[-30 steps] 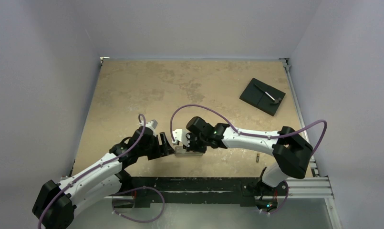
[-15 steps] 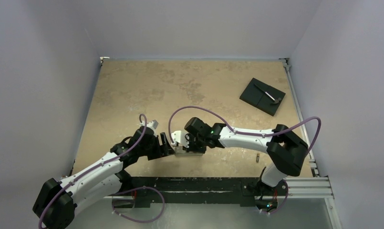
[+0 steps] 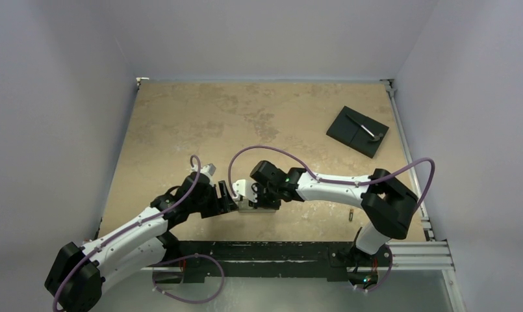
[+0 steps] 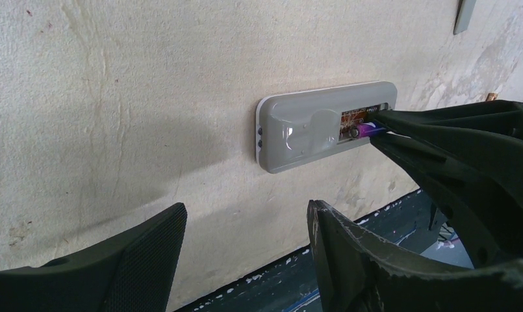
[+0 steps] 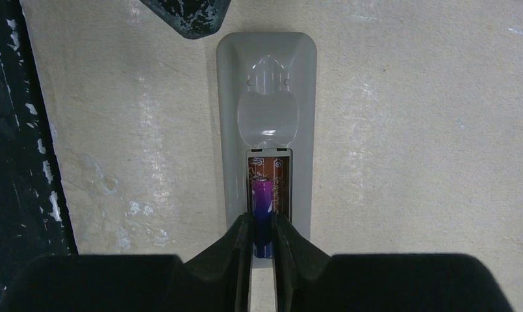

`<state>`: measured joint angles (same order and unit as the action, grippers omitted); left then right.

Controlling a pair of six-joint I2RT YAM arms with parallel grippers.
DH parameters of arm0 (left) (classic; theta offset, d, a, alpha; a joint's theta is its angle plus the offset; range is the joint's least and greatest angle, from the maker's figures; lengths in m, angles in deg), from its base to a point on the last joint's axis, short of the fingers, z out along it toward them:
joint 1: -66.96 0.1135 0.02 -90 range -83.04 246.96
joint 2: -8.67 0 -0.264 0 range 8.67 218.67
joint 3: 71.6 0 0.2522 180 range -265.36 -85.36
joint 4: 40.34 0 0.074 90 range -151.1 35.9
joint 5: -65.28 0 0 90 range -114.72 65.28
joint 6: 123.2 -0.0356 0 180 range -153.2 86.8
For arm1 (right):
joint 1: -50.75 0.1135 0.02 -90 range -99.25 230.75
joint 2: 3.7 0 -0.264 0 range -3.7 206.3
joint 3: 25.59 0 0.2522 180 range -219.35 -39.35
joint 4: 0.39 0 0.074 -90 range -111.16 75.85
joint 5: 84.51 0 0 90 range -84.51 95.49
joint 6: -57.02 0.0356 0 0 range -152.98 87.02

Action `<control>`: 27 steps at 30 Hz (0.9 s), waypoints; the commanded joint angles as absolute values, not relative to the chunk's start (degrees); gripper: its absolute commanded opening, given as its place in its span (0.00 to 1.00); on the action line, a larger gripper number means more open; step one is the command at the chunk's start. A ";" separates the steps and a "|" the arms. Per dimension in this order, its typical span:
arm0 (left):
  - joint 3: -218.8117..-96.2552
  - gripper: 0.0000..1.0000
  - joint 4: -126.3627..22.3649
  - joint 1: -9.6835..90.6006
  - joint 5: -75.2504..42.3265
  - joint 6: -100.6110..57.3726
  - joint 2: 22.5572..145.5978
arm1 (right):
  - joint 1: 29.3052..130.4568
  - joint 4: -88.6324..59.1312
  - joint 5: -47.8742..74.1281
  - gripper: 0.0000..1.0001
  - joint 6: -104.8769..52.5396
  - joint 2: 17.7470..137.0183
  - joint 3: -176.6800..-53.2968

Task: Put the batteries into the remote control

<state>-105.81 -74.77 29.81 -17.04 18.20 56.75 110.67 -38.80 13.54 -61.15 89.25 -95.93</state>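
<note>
The remote control (image 5: 266, 110) lies grey back up near the table's front edge, its battery bay open; it also shows in the top view (image 3: 252, 207) and the left wrist view (image 4: 310, 130). My right gripper (image 5: 263, 221) is shut on a purple battery (image 5: 263, 201) and holds it lengthwise in the bay's left slot; the battery also shows in the left wrist view (image 4: 369, 130). My left gripper (image 4: 245, 218) is open and empty, just short of the remote's left end (image 3: 227, 195). A second small dark battery (image 3: 351, 213) lies on the table to the right.
A black square plate (image 3: 357, 130) with a small grey piece on it lies at the back right. A narrow grey cover strip (image 4: 464, 14) lies beyond the remote. The black front rail (image 3: 278, 250) runs close in front of the remote.
My right arm has shifted slightly, its gripper staying over the remote with the battery. The left arm has barely moved.
</note>
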 commanded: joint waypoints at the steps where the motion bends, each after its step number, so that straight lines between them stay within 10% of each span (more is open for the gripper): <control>1: -107.83 0.68 -73.51 29.96 -16.55 17.34 56.59 | 111.29 -39.10 13.26 0.23 -62.00 89.73 -97.98; 27: -107.59 0.68 -73.35 29.98 -16.55 17.37 56.97 | 111.57 -37.62 14.38 0.32 -61.07 88.06 -98.15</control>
<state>-105.83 -74.75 29.81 -17.04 18.20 56.77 111.13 -38.95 13.58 -61.12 89.69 -96.35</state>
